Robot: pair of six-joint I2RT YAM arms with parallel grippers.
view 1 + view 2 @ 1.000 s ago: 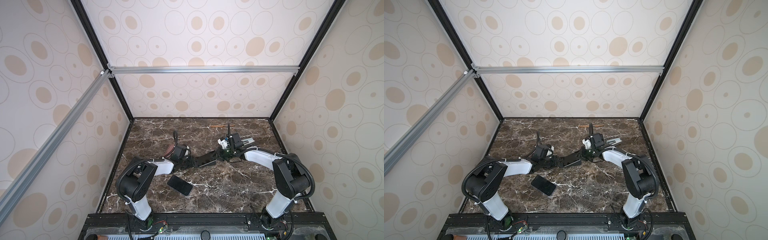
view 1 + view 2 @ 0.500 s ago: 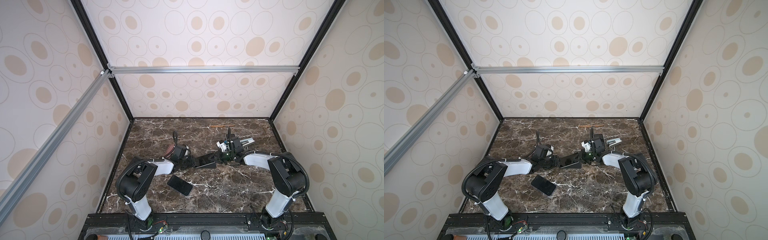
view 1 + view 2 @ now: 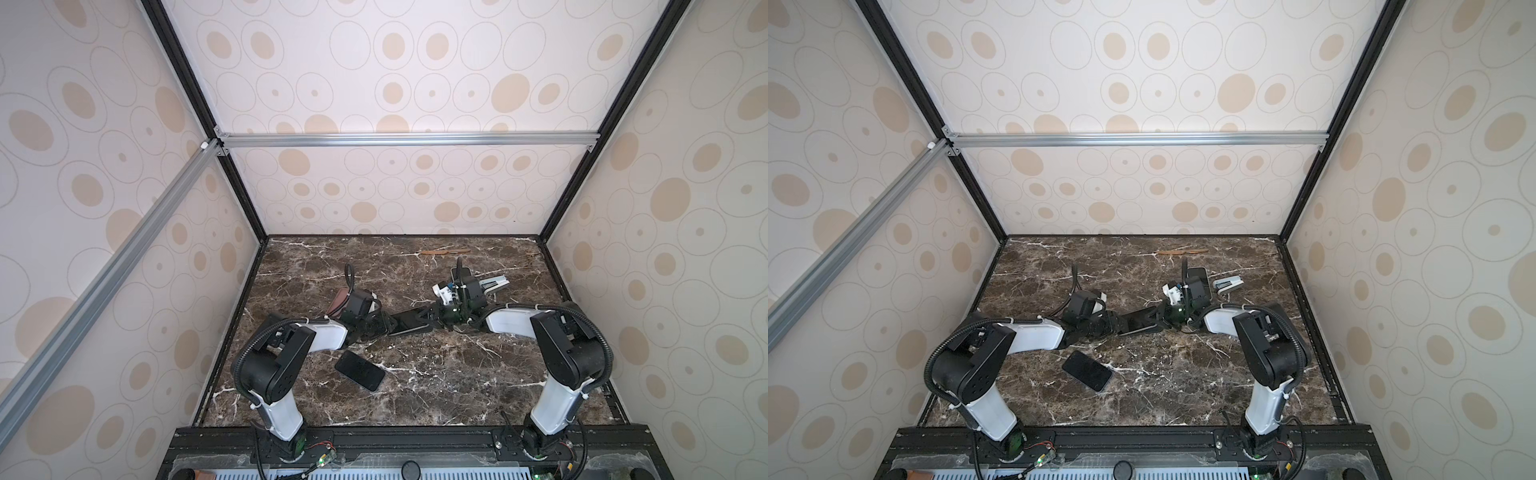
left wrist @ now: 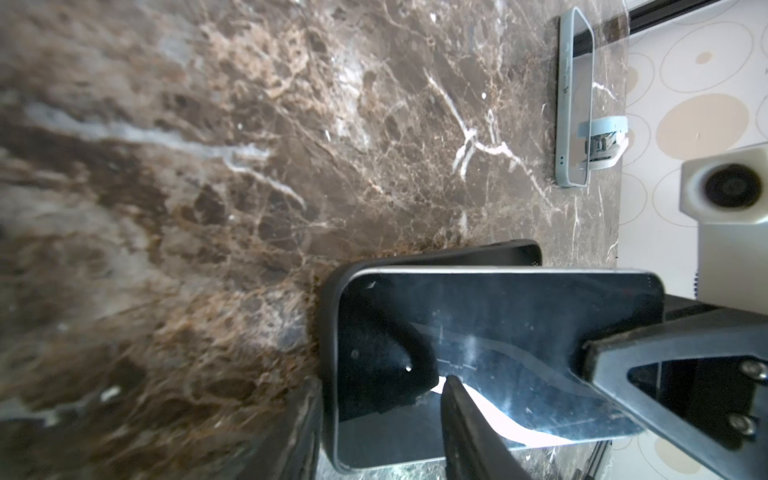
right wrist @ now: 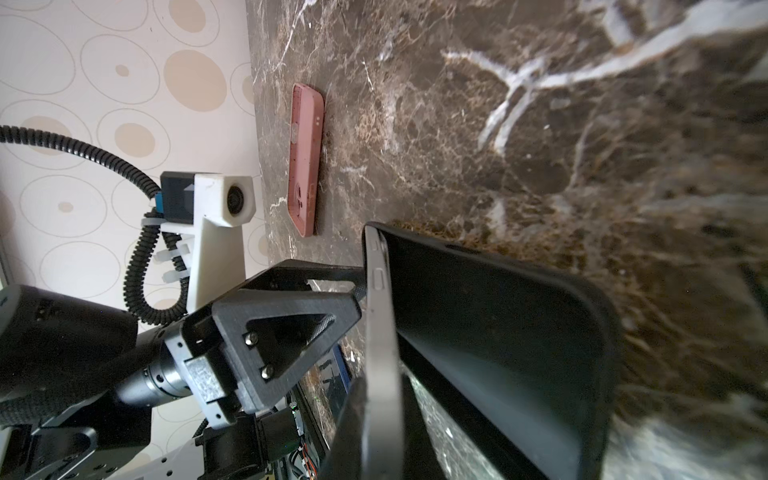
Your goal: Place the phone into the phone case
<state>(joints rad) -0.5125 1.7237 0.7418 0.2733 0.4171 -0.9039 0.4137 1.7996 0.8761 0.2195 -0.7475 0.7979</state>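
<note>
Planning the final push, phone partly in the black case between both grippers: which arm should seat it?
Right, probably. The right gripper is shut on the phone at its free end and can drive it in, while the left gripper braces the black case.

The top views are being lit softly and evenly; in the wrist views the near table (image 4: 124, 249) is being blurred, and glare is being reflected off the phone (image 4: 519, 324).
</note>
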